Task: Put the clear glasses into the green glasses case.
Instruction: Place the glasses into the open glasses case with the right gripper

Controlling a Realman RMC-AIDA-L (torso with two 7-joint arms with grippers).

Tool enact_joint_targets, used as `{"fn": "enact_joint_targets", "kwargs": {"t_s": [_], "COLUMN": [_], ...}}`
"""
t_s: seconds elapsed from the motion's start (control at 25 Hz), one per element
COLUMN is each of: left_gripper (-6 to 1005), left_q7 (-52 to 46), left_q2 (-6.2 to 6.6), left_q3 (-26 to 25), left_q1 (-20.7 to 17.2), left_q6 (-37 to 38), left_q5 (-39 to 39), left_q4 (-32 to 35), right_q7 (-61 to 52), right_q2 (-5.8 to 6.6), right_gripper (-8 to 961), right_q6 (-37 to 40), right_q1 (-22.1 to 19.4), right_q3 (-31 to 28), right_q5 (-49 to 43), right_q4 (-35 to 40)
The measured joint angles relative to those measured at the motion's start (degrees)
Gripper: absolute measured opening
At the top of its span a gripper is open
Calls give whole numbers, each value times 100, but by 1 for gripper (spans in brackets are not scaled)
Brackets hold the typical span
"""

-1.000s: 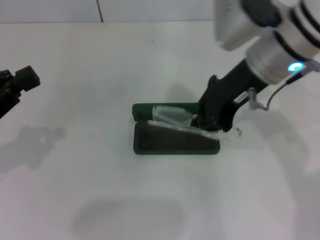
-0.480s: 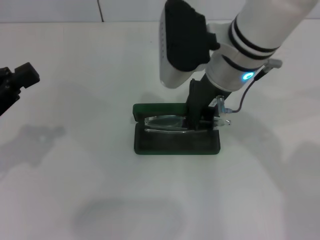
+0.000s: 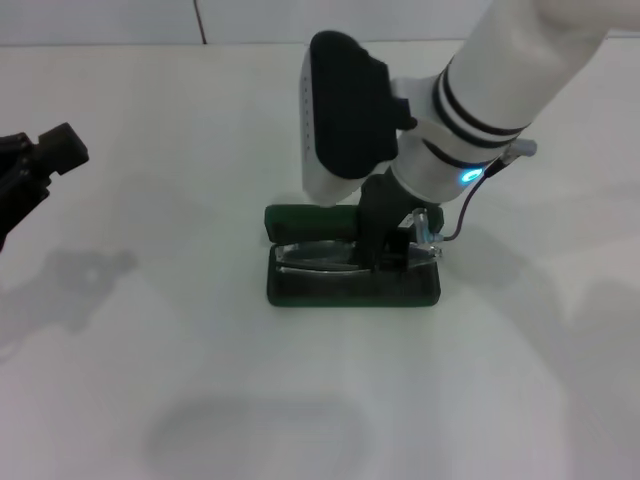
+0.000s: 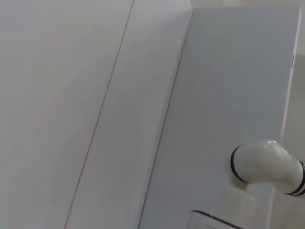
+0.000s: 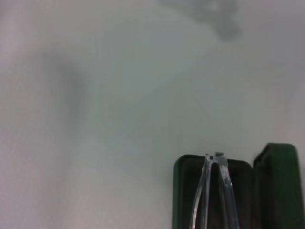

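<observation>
Two arms in our head view, over a white table. The right arm is the biggest thing we see: white links with black bands and a lit blue-green indicator, reaching down from the upper right to mid-table. Its bulky white-and-black wrist housing sits just above the case and hides part of the lid.

The green glasses case lies open at the table's middle, long side across our view, tray toward us and raised lid at the far edge. The right wrist view shows the same case with its dark lining and the lid standing up beside the tray.

The right gripper is black and sits down in the case, right of centre. It has hold of the clear glasses, pinching them near their right end; how wide the claw is beyond that grip, we can't make out.

The glasses lie lengthwise inside the tray, frame running left from the gripper and low against the lining. In the right wrist view we see two thin clear parts of the glasses over the lining.

The left gripper is parked at the left edge, raised and well apart from the case; we can't tell its claw state.
</observation>
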State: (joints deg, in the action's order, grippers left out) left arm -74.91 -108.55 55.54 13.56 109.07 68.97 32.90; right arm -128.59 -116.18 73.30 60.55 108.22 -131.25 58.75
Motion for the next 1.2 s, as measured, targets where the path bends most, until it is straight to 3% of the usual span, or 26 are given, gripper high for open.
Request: {"fn": "enact_joint_targets", "kwargs": {"t_s": [0.28,1.2], "left_gripper": [35,34], "left_q7": [31,38], "left_q2": [-35,-60], "left_q3": [-41,-132], "left_q1": [-25,-56], "left_q6": [-3,0], "left_q5": [2,54], "left_q4": [-28,-38], "right_q7": [-12,-114], "right_q2": [-1,-1], "right_gripper": [116,116], "right_q6": [-336,-387], "right_q1": [63,31], "right_q3": [304,311], "right_q5": [91,-90], "right_q4": [-110,-151]}}
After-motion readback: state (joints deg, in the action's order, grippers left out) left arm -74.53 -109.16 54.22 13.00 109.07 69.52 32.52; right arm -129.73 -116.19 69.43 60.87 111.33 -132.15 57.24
